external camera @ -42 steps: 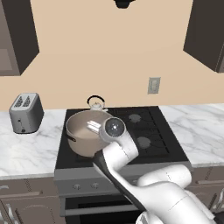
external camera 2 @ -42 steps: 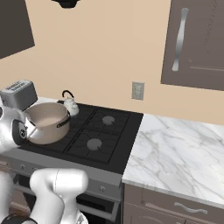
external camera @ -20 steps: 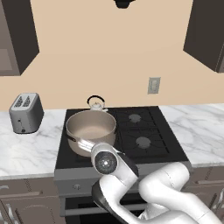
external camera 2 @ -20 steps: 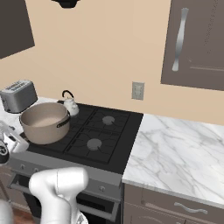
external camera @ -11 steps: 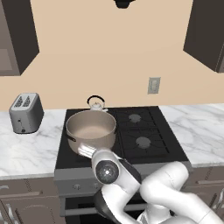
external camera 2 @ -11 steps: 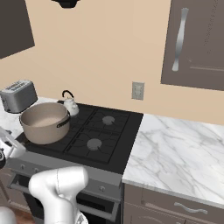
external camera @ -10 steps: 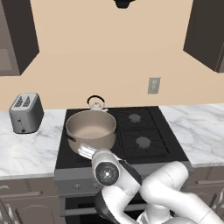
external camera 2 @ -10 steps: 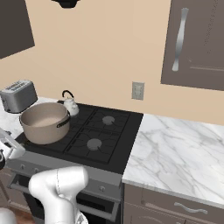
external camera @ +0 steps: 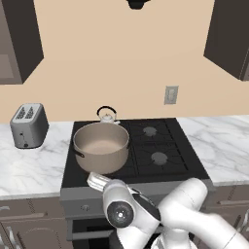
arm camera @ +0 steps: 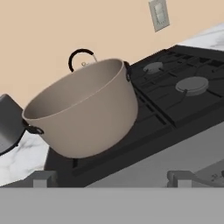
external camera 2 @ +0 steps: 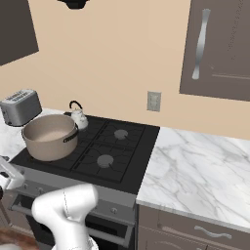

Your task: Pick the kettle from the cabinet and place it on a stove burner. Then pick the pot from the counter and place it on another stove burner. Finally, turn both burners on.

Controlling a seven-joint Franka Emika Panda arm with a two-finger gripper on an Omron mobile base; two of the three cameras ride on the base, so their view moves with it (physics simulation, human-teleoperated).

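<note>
One wide tan pot (external camera: 101, 147)

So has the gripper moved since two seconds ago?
Yes. It has dropped from beside the pot to below the cooktop's front edge, by the oven front, jaws open.

The pot (external camera: 101, 147) sits on the cooktop's (external camera: 170, 171) front-left burner; the kettle (external camera: 107, 115) stands just behind it; the toaster (external camera: 29, 125) rests on the counter (external camera: 26, 165) to the left.
</note>
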